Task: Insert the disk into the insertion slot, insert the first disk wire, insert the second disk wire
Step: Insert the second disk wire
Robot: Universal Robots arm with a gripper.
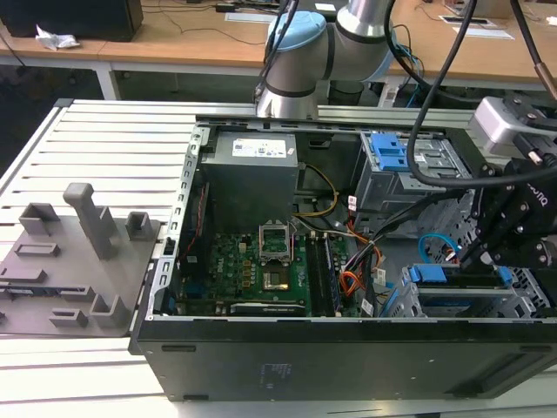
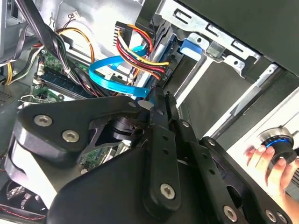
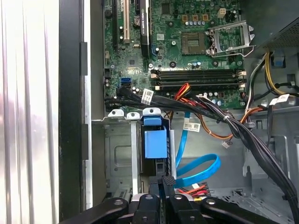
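Open computer case (image 1: 348, 357) flat on the table (image 1: 104, 131). In its corner at the exterior view's right, the insertion slot (image 1: 533, 296), holding the disk (image 1: 428, 275). Long axis across the exterior view, blue handle end toward that view's left. Claw (image 3: 168, 186) clenched on the dark plug of the looping second disk wire (image 3: 205, 170), at the disk's end. First disk wire (image 2: 140, 51) just beside.
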